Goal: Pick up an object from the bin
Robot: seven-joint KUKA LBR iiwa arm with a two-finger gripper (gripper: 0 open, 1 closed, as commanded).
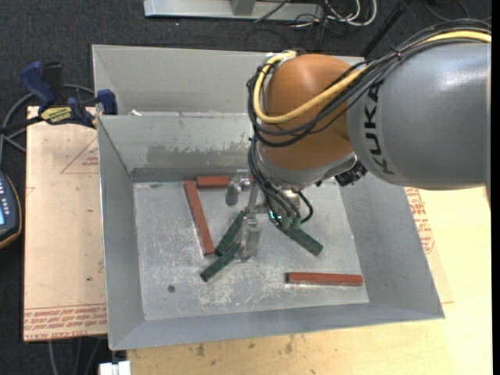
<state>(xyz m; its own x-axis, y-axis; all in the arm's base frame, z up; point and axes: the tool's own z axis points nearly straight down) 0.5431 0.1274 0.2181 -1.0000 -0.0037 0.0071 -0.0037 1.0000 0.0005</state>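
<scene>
My gripper [250, 237] hangs low in the middle of the bin, under the arm's orange cover. Its lower end sits right at the upper end of a dark green stick [225, 254] that lies slanted down to the left. Whether it touches that stick I cannot tell. A second dark green stick [303, 238] lies just right of the gripper, slanting down to the right and partly hidden by the wrist. A long red-brown stick [198, 217] lies to the left, running from the back wall toward the front.
A short red-brown block [212, 182] rests against the bin's back wall. Another red-brown stick [324, 279] lies flat near the front right. White dust and scuffs cover the bin floor. The arm and its cover hide the back right of the bin.
</scene>
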